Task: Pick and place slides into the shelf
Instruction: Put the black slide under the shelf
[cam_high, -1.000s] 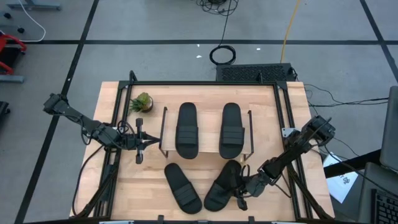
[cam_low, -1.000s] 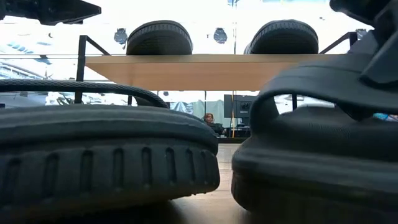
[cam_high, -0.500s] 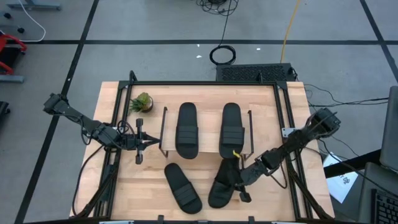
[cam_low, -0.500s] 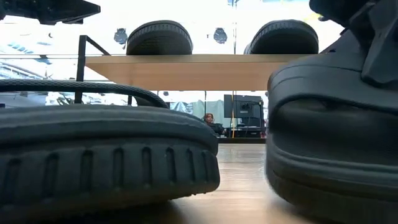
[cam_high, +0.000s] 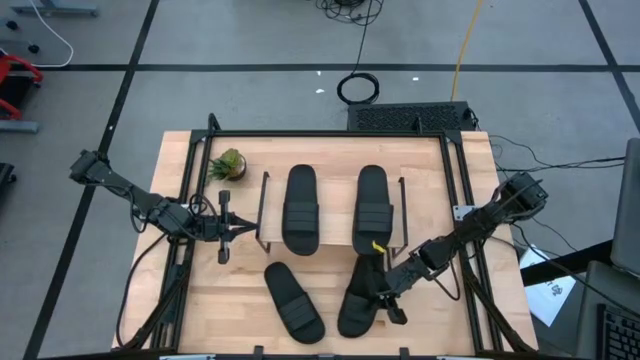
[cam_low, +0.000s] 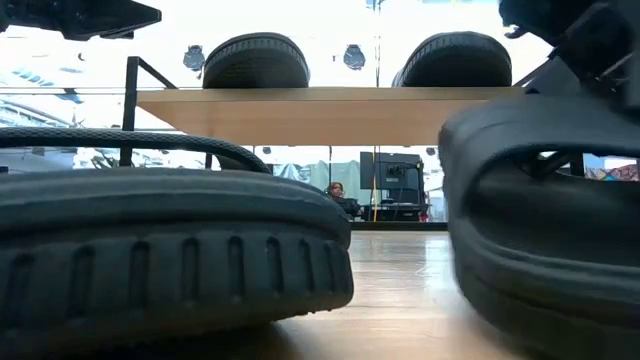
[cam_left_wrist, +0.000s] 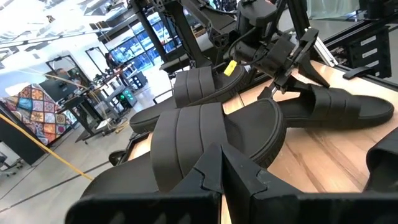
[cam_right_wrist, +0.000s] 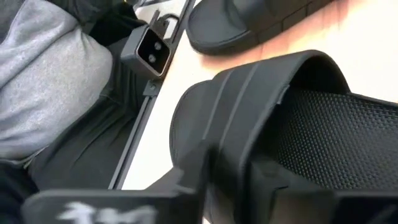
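Small potted plant (cam_high: 228, 164) stands on the wooden table (cam_high: 320, 150) near its far left corner. Black cable coil (cam_high: 358, 89) lies on the grey floor (cam_high: 250, 40) beyond the table.

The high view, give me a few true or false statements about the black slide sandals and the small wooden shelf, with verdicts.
1. Two black slide sandals lie on the small light-wood shelf. True.
2. All four sandals are shelved. False: two lie on the large wooden tabletop in front of it.
3. The right claw is at the right-hand table sandal. True.
4. The left claw holds a sandal. False: it is shut on nothing, beside the shelf.
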